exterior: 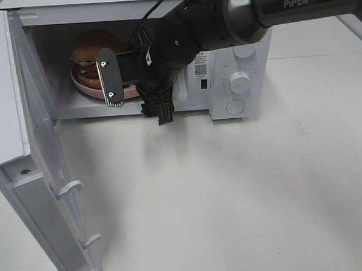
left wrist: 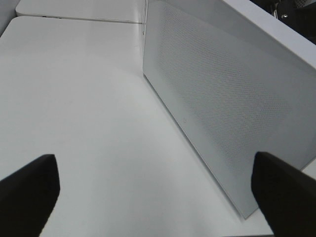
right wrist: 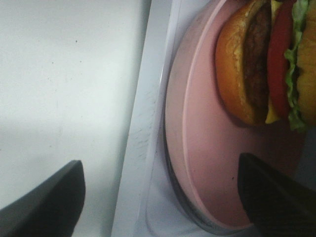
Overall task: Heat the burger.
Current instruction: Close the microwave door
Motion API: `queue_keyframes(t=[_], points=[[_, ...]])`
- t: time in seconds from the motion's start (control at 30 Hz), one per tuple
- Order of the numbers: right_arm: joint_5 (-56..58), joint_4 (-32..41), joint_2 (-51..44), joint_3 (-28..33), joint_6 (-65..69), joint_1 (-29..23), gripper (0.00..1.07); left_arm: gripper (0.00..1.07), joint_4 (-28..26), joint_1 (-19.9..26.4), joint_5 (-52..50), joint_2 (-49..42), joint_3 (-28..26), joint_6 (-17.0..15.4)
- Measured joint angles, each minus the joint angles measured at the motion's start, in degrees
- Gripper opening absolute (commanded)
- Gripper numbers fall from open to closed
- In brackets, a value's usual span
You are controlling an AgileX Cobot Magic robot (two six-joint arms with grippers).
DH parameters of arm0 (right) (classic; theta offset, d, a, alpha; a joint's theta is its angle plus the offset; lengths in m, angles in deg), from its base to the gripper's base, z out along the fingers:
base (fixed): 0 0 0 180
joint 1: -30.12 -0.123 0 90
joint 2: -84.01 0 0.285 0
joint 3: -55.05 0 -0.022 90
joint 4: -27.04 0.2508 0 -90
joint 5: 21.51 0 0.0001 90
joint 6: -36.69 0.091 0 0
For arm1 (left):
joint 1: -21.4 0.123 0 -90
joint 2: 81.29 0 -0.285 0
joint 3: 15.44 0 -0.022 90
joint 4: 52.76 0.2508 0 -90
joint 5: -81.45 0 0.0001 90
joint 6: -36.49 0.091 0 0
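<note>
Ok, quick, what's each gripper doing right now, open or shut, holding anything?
Left gripper: open, holding nothing.
Right gripper: open, at the round pink plate, gripping nothing.

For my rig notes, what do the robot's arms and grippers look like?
The right arm is dark grey with a silver ring, white PiPER lettering and black cables. The right gripper has a grey finger plate with two screws and black fingertips; the left gripper has black fingertips.

Upper left of the frame, the burger [exterior: 94,46] sits on a plate [exterior: 83,86] inside the microwave [exterior: 238,99]. Its door [exterior: 46,170] stands open at the left edge, over the bench [exterior: 245,199].
</note>
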Motion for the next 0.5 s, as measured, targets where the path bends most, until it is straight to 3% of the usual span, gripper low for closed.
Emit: queue_keyframes(t=[0.5], points=[[-3.3,-0.1,-9.5,11.7,5.3,0.0,0.80,0.98,0.0,0.0,0.0,0.0,0.0,0.0]])
